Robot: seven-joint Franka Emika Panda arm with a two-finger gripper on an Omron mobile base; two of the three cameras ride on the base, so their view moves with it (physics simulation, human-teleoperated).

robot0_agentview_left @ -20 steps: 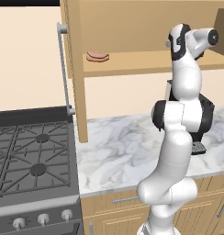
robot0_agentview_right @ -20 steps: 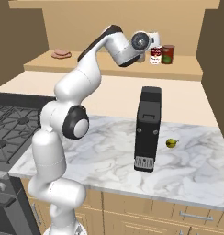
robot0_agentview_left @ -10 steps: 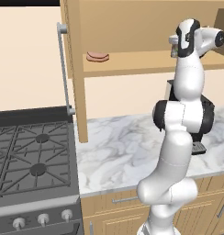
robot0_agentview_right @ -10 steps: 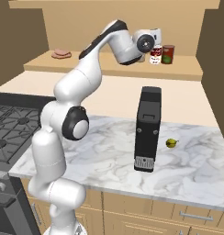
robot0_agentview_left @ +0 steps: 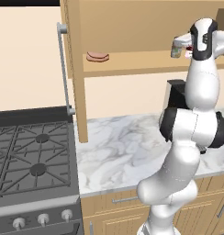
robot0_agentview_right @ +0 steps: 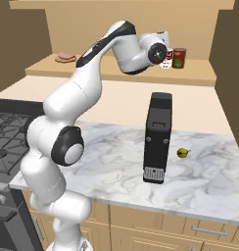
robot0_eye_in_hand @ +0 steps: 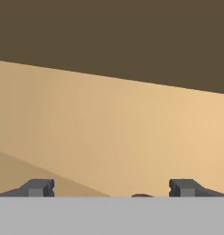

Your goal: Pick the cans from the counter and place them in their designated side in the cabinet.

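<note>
The red can with a white band (robot0_agentview_right: 166,56) stands on the cabinet (robot0_agentview_left: 132,27) shelf, at its right end. My gripper (robot0_agentview_right: 165,45) hovers right at it and partly covers it. In the hand view the gripper (robot0_eye_in_hand: 111,189) is open, its fingertips (robot0_eye_in_hand: 38,187) far apart with nothing between them, and it faces the cabinet's back wall. The left base view has a greyish can (robot0_agentview_left: 176,51) on the shelf just left of my hand; I cannot tell which can it is. The marble counter (robot0_agentview_right: 111,162) lies below. No grey-olive can is in sight on it.
A darker red can with a green patch (robot0_agentview_right: 179,57) stands right of the red can. A piece of meat (robot0_agentview_left: 98,56) lies at the shelf's left end. A tall black appliance (robot0_agentview_right: 157,137) and a small yellow-green fruit (robot0_agentview_right: 183,153) sit on the counter. The stove (robot0_agentview_left: 31,160) is left.
My hand has edged slightly to the right at the shelf's right end. The cans on the shelf have not visibly moved.
</note>
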